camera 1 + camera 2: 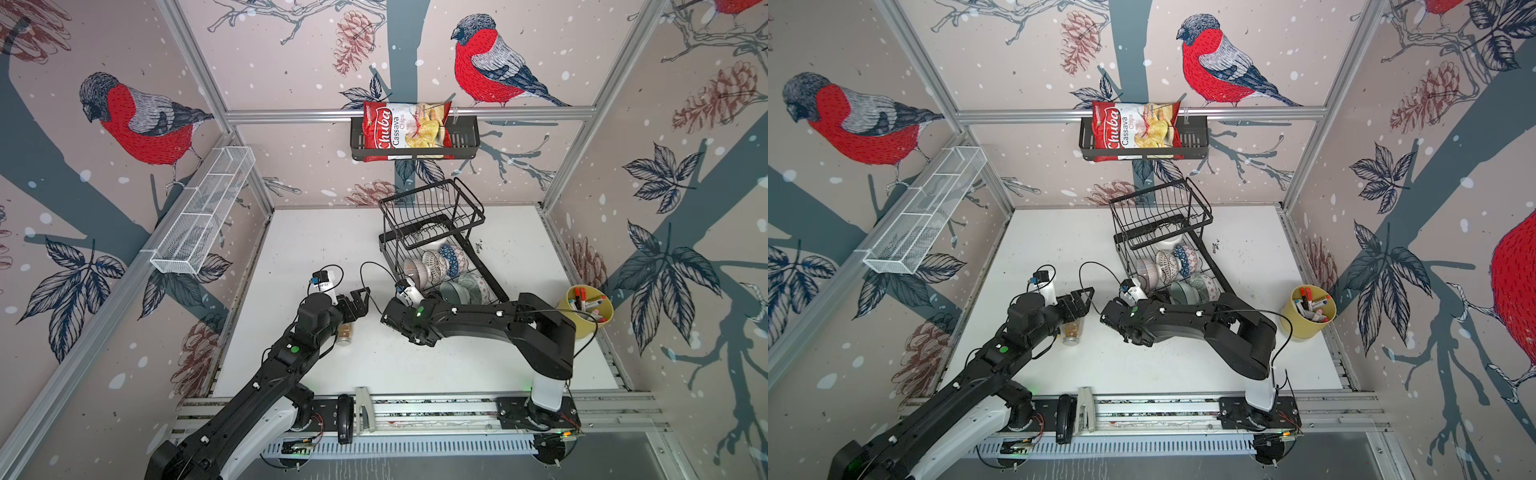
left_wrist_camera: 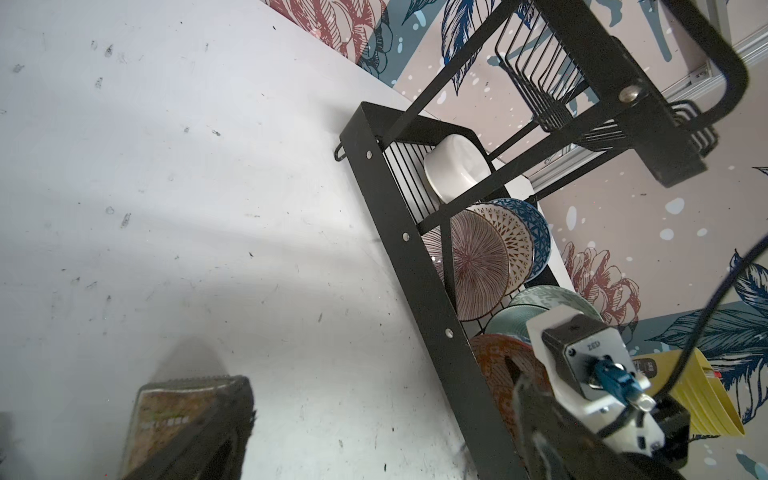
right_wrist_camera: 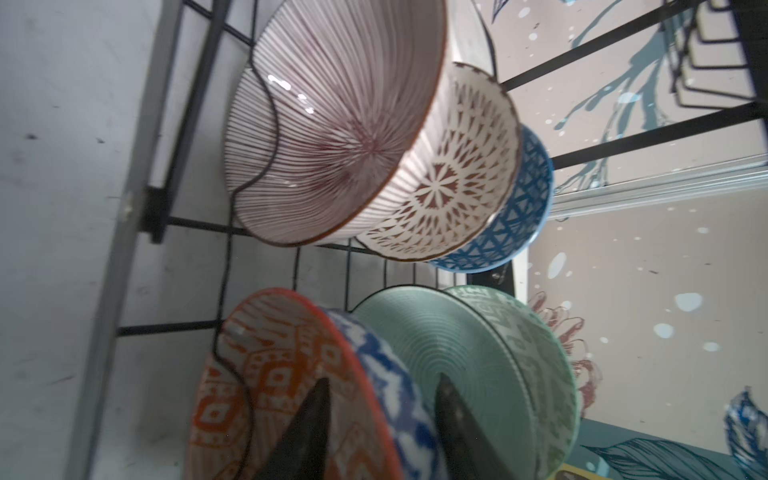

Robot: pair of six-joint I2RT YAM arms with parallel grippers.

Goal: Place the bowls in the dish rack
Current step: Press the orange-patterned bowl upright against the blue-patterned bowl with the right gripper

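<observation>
Right pincer (image 3: 382,380): jaws half-parted, astride the rims of the orange bowl (image 3: 266,374) and blue-splashed bowl (image 3: 403,419), both on edge in the dish rack (image 3: 187,224). Cannot tell if it grips. Teal bowl (image 3: 478,345) is just beside one finger; three more bowls (image 3: 332,137) lean beyond the tips.

Left pincer (image 1: 359,301): wide open, empty, over a small jar (image 1: 345,334) on the white surface (image 1: 415,374). Bird-print walls.

Left wrist view shows the white bowl (image 2: 455,166) at the rack's end farthest from the right pincer; right wrist view shows only part of it.

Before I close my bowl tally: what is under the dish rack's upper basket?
A plain white bowl sits flat in the lower grid beneath the upper basket. From above, the basket's wires partly cover it; anything behind it is hidden.
</observation>
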